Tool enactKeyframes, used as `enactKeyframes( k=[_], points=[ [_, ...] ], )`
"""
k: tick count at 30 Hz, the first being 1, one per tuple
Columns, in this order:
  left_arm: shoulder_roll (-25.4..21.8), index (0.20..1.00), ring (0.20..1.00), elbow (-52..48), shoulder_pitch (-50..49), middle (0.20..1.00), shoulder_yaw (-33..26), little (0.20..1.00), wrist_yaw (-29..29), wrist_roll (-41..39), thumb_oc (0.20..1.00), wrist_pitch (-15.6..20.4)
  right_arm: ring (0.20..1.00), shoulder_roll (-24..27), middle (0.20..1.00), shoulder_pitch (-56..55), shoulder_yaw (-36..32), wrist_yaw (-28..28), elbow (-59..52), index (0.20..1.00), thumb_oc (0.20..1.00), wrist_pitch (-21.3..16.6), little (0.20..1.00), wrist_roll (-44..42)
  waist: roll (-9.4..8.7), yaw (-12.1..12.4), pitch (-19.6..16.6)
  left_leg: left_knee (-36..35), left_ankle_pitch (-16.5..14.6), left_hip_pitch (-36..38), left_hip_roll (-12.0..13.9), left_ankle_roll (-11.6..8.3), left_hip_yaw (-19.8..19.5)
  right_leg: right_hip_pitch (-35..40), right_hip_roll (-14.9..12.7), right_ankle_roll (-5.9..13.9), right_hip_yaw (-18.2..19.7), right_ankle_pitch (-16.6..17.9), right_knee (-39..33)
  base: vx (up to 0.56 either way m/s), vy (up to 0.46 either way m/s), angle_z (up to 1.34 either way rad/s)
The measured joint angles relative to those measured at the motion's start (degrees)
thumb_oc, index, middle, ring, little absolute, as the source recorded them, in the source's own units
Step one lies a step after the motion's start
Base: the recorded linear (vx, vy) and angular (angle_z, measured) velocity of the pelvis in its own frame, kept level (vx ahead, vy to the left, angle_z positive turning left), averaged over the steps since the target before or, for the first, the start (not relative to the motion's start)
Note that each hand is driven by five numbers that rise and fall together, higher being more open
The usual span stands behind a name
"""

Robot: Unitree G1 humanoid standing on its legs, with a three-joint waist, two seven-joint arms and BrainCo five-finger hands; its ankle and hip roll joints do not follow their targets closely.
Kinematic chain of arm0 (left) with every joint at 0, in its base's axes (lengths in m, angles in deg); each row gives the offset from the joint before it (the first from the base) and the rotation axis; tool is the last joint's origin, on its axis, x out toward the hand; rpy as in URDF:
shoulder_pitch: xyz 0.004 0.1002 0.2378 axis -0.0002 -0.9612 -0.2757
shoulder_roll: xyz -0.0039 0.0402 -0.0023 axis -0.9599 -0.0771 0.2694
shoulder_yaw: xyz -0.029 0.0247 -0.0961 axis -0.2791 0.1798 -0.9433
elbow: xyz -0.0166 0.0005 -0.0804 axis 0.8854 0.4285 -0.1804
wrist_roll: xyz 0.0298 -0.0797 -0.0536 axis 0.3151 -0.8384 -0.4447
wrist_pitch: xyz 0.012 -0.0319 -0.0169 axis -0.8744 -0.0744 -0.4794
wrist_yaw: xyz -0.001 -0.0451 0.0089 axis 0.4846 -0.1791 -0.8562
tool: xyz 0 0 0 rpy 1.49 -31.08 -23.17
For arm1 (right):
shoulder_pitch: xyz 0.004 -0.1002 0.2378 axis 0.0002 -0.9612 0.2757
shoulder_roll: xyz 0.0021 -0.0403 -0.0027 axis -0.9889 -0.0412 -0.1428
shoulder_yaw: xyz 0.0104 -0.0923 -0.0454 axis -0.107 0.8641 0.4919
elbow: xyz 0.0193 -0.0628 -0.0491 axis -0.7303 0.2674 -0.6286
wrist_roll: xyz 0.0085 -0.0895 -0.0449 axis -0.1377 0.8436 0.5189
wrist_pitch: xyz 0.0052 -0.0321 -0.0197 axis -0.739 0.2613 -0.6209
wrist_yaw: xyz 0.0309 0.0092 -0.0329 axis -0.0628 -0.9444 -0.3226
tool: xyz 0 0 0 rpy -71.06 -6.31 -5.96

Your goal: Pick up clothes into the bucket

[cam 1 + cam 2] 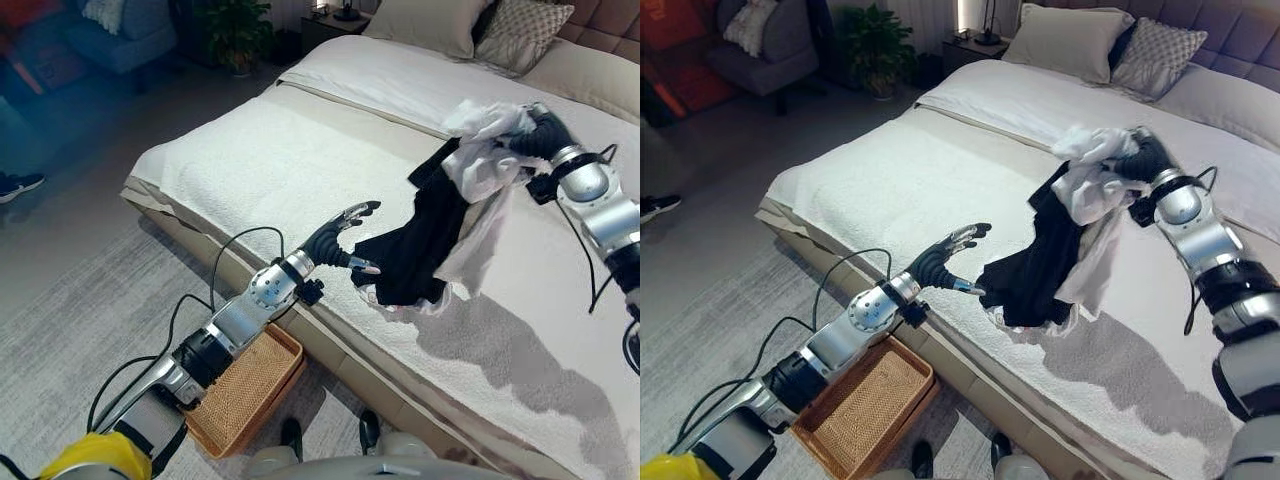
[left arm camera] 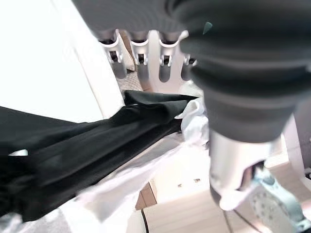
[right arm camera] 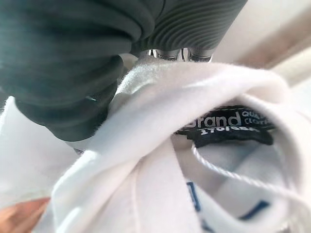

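My right hand (image 1: 537, 135) is raised over the bed (image 1: 290, 150), shut on a bunched white garment (image 1: 478, 150). The white cloth (image 3: 160, 145), with a dark neck label, fills the space in front of the palm in the right wrist view. A black garment (image 1: 420, 245) hangs from the same bundle, and its lower end rests on the bed near the front edge. My left hand (image 1: 338, 240) is open beside that lower end, fingers straight and thumb tip at the black cloth (image 2: 87, 150). A woven basket (image 1: 250, 395) stands on the floor under my left forearm.
Pillows (image 1: 425, 22) lie at the head of the bed. An armchair (image 1: 120, 35) and a potted plant (image 1: 237, 30) stand at the far left. A person's shoe (image 1: 18, 185) shows at the left edge. A grey rug (image 1: 90, 300) covers the floor beside the bed.
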Motion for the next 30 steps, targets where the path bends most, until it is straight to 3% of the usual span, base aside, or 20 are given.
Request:
enactKeyframes(
  k=[1, 2, 3, 4, 6, 7, 8, 9, 17, 30],
  points=[
    [0.05, 1.0, 1.0, 0.09, -0.2, 1.0, -0.05, 1.0, 0.0, 0.0, 1.0, 0.0, 0.2, -0.19, 0.2, 0.97, 0.02, 0.3, 1.32, 0.2, 0.2, 0.02, 0.2, 0.54, -0.03, 0.21, -0.02, -0.08, 0.0, 0.11, 0.0, 0.0, -0.16, 0.19, 0.0, -0.01, -0.31, 0.09, -0.18, 0.01, 0.004, 0.09],
    [0.03, 1.0, 1.0, 0.14, -0.58, 1.0, -0.09, 1.0, -0.04, 0.0, 1.0, -0.02, 0.507, -0.47, 0.507, 2.58, 0.03, 1.12, 3.09, 0.507, 0.507, 0.34, 0.507, 1.3, -0.06, 0.42, -0.04, -0.12, 0.0, 0.2, 0.03, 0.0, -0.49, 0.42, 0.04, -0.01, -0.57, 0.09, -0.19, 0.01, 0.007, 0.1],
    [0.02, 1.0, 1.0, 0.27, -0.96, 1.0, -0.24, 1.0, -0.05, 0.0, 1.0, -0.05, 0.58, -1.37, 0.58, 4.09, 0.02, 1.78, 4.9, 0.58, 0.58, 0.6, 0.58, 1.35, -0.07, 0.27, -0.05, -0.2, 0.0, 0.4, 0.03, 0.0, -0.67, 0.54, 0.08, -0.02, -0.63, 0.09, -0.19, 0.0, 0.007, 0.08],
    [0.16, 1.0, 1.0, 0.34, -1.29, 1.0, -0.23, 1.0, -0.03, 0.01, 1.0, -0.2, 1.0, -1.81, 1.0, 5.11, 0.02, 2.57, 5.92, 1.0, 1.0, 0.92, 1.0, 1.37, -0.07, 0.34, -0.05, -0.28, 0.0, 0.6, 0.04, 0.01, -0.86, 0.74, 0.11, -0.01, -0.68, 0.07, -0.19, 0.0, 0.011, 0.09],
    [0.16, 1.0, 1.0, 0.41, -2.0, 1.0, -0.54, 1.0, -0.14, 0.02, 1.0, -0.35, 1.0, -3.37, 1.0, 6.98, -0.04, 4.28, 7.05, 1.0, 1.0, 1.08, 1.0, 2.11, -0.11, 0.36, -0.08, -0.29, 0.0, 0.69, 0.0, 0.01, -1.32, 0.98, 0.09, -0.01, -1.12, 0.06, -0.19, -0.01, 0.007, 0.08],
    [0.21, 1.0, 1.0, 0.41, -2.44, 1.0, -0.54, 1.0, -0.14, 0.02, 1.0, -0.49, 0.586, -4.07, 0.586, 8.02, -0.04, 4.84, 7.04, 0.586, 0.586, 1.06, 0.586, 2.38, -0.11, 0.39, -0.08, -0.3, 0.0, 0.66, -0.02, 0.01, -1.34, 0.98, 0.08, -0.01, -1.14, 0.06, -0.19, 0.0, 0.0, 0.0],
    [0.32, 1.0, 1.0, 0.41, -2.77, 1.0, -0.6, 1.0, -0.14, 0.02, 1.0, -0.54, 0.511, -4.4, 0.511, 8.6, -0.03, 5.06, 7.21, 0.511, 0.511, 1.03, 0.511, 2.4, -0.14, 0.47, -0.1, -0.3, 0.0, 0.66, -0.04, 0.01, -1.38, 1.0, 0.07, -0.01, -1.19, 0.06, -0.19, -0.01, 0.006, 0.03],
    [0.62, 1.0, 1.0, 0.41, -3.27, 1.0, -0.68, 1.0, -0.17, 0.02, 1.0, -0.83, 0.2, -4.86, 0.2, 9.57, -0.03, 5.36, 7.91, 0.2, 0.2, 1.04, 0.2, 2.48, -0.26, 0.56, -0.17, -0.3, 0.0, 0.65, -0.06, 0.01, -1.48, 1.04, 0.06, -0.01, -1.31, 0.06, -0.19, 0.0, 0.003, 0.04],
    [1.19, 1.0, 1.0, 0.55, -4.97, 1.0, -0.81, 1.0, -0.23, 0.04, 1.0, -1.46, 0.2, -8.68, 0.2, 10.39, 0.03, 5.77, 10.4, 0.2, 0.2, 1.04, 0.2, 3.61, -1.18, 0.52, -0.87, -0.3, 0.02, 0.59, -0.27, 0.04, -1.94, 1.18, -0.12, -0.02, -1.7, 0.02, -0.19, 0.0, 0.001, 0.02],
    [1.38, 1.0, 1.0, 1.07, -4.97, 1.0, -0.81, 1.0, -0.39, 0.16, 1.0, -1.61, 0.2, -8.68, 0.2, 10.39, 0.22, 5.34, 9.8, 0.2, 0.2, 1.04, 0.2, 3.51, -1.14, 0.18, -0.98, -0.13, 0.16, 0.63, -0.46, 0.2, -2.16, 1.39, -0.26, -0.03, -1.85, 0.03, -0.19, 0.0, -0.001, 0.0]
  ],
)
